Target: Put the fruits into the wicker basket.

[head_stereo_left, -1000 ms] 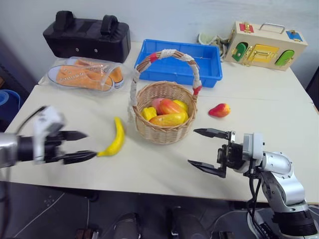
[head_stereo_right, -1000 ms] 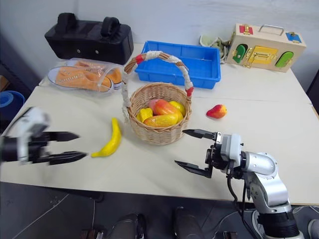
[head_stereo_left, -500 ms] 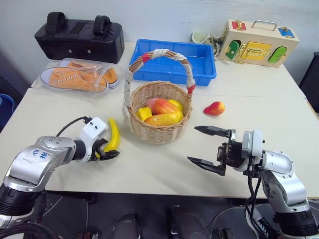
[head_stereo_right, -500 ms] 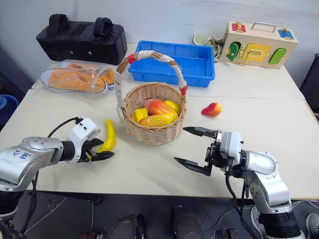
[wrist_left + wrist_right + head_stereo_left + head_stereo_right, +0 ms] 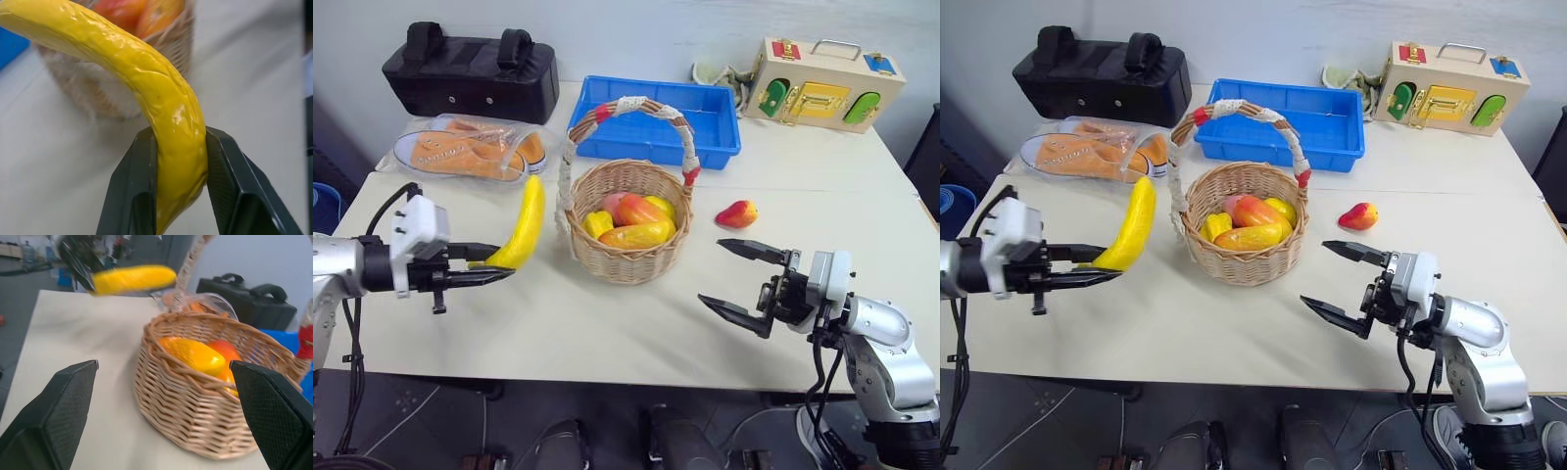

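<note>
The wicker basket point(image 5: 628, 257) stands mid-table with several fruits point(image 5: 641, 233) inside, its white-wrapped handle arching over it. My left gripper point(image 5: 489, 264) is shut on the lower end of a yellow banana point(image 5: 522, 225), lifted off the table to the left of the basket; in the left wrist view the banana point(image 5: 161, 103) sits clamped between both fingers point(image 5: 134, 191). A small red-and-yellow fruit point(image 5: 740, 213) lies on the table right of the basket. My right gripper point(image 5: 739, 279) hovers open and empty in front of it, to the right of the basket point(image 5: 210, 396).
A blue plastic tray point(image 5: 658, 125) stands behind the basket. Orange shoes in clear plastic point(image 5: 470, 147) and a black bag point(image 5: 470, 70) lie at the back left. A wooden latch box point(image 5: 820, 70) sits at the back right.
My left gripper closed on the banana and lifted it off the table, tilting it upward. The right gripper shifted slightly to the right, still open.
</note>
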{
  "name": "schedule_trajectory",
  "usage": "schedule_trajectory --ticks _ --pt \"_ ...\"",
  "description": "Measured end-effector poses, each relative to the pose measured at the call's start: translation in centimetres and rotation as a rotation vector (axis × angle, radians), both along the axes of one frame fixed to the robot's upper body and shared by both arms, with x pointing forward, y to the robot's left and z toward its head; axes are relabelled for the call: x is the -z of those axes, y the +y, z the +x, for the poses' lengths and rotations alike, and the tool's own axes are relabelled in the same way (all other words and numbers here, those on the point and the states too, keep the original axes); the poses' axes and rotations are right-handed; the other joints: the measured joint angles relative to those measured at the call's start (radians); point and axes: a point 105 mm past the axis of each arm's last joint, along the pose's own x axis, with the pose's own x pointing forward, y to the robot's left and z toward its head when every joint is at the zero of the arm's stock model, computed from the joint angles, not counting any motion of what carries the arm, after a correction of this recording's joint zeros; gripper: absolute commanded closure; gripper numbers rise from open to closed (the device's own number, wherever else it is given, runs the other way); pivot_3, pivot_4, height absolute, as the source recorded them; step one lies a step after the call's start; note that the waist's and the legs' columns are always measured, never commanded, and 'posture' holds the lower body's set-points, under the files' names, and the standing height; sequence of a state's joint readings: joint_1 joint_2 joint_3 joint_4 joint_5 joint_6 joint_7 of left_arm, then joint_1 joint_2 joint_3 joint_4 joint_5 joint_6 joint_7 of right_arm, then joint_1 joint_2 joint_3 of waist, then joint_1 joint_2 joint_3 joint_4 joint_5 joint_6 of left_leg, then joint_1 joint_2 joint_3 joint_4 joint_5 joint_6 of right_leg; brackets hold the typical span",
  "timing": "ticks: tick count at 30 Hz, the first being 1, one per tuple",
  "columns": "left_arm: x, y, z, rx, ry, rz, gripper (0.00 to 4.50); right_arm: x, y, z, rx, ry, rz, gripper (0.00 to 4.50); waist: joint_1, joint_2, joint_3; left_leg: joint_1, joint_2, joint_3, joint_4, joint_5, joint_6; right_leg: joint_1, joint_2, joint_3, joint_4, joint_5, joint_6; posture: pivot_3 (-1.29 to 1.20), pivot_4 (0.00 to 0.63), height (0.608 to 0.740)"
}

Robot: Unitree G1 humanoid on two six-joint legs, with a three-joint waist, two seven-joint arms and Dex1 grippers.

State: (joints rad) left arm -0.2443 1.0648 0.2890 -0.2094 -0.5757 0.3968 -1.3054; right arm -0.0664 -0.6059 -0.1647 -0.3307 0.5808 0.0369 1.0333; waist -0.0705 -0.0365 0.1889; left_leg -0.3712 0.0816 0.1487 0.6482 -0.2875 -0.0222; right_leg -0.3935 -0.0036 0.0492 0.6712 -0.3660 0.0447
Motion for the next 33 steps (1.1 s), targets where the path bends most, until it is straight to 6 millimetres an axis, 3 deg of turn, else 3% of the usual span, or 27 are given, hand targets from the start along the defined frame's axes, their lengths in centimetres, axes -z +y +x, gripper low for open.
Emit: schedule_trajectory --ticks 4,8,15,20,24,31,33 --pt "-0.4 -4.4 -1.7 0.241 0.014 0.029 3.51 -0.3 -0.4 -0.6 0.048 0.005 -0.001 0.0 0.014 0.0 0.0 0.001 -0.001 -0.001 0.001 0.0 0.001 0.001 0.0 0.0 0.001 0.001 0.001 0.0 0.15 0.74" --pt "-2.1 -9.7 0.6 0.287 -0.076 -0.011 3.51 -1.4 -0.3 -0.7 0.11 -0.022 0.053 0.0 0.026 0.0 0.0 0.001 -0.003 -0.001 0.003 0.001 0.003 0.002 0.001 0.003 0.001 0.002 0.004 0.0 0.15 0.74" --pt "-3.1 -12.0 5.8 0.074 -0.045 0.013 3.51 -1.6 -0.9 -0.9 0.175 -0.021 0.084 0.0 0.014 0.0 0.0 0.001 -0.002 0.001 0.002 0.002 0.002 0.0 0.004 0.007 0.002 0.002 0.005 0.0 0.15 0.74" --pt "-0.9 -13.0 7.6 -0.015 0.026 0.053 3.51 -1.9 -0.6 -0.8 0.182 -0.042 0.11 0.0 0.015 0.0 0.0 0.001 -0.002 0.0 0.003 0.002 0.001 -0.001 0.004 0.009 0.003 0.002 0.005 0.0 0.15 0.74" --pt "-1.3 -13.1 8.2 -0.056 -0.002 0.062 2.2 -1.7 -0.3 -0.9 0.169 -0.045 0.118 0.0 0.015 0.0 0.0 0.001 -0.002 0.0 0.004 0.002 0.001 0.0 0.004 0.009 0.004 0.002 0.005 0.0 0.15 0.74" --pt "-2.4 -12.4 7.4 -0.036 -0.063 0.013 0.15 -0.7 -0.8 -1.0 0.169 -0.025 0.113 0.0 0.015 0.0 0.0 0.001 -0.002 0.0 0.003 0.002 0.001 -0.001 0.004 0.009 0.004 0.002 0.005 0.0 0.15 0.74" --pt "-2.5 -12.0 7.0 -0.012 -0.092 0.0 0.15 -0.8 -0.8 -1.0 0.163 -0.035 0.113 0.0 0.014 0.0 0.0 0.002 -0.002 0.0 0.003 0.002 0.001 0.0 0.004 0.009 0.004 0.002 0.005 0.0 0.15 0.74"
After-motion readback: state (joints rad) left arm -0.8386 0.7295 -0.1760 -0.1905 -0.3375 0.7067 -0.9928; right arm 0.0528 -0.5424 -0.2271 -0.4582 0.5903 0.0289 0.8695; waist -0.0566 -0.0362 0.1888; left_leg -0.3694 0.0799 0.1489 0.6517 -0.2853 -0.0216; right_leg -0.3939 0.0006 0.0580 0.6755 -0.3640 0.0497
